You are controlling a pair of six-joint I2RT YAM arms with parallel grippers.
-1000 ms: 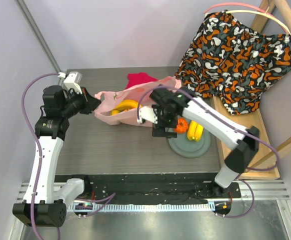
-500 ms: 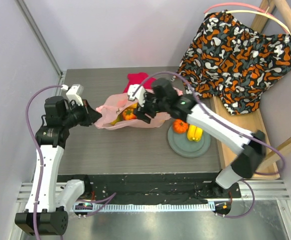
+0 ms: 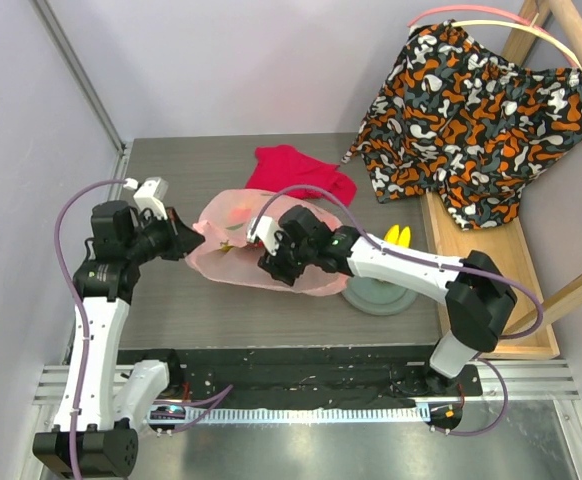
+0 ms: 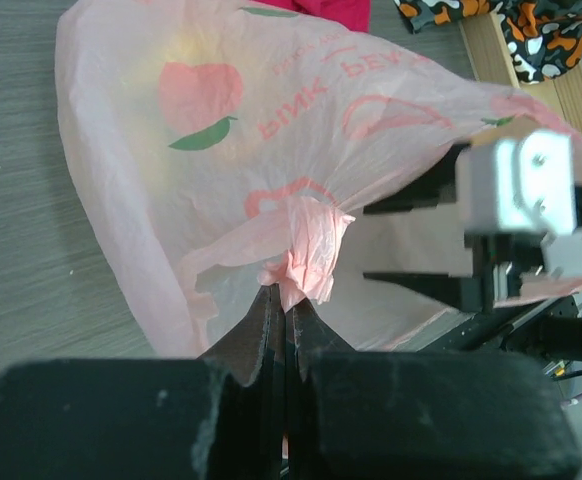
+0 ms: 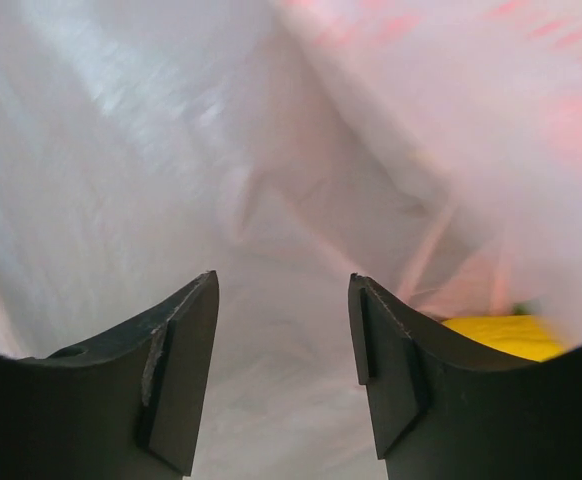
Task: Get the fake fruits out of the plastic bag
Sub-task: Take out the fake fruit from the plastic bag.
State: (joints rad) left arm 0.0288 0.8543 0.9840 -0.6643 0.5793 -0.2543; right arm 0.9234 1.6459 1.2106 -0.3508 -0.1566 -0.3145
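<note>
So my left gripper [image 4: 287, 305] pinches a bunched edge of the crinkly pale-pink plastic bag [image 4: 201, 170] to anchor it, while my right gripper [image 5: 283, 300], spread, sits inside it near a glossy yellow plastic fruit [image 5: 499, 336].

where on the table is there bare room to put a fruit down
Bare tabletop lies along the near edge, between the left arm and the plate, and at the far-left corner beside the red cloth. The middle and right are crowded: the plastic bag, the right gripper inside it.
</note>
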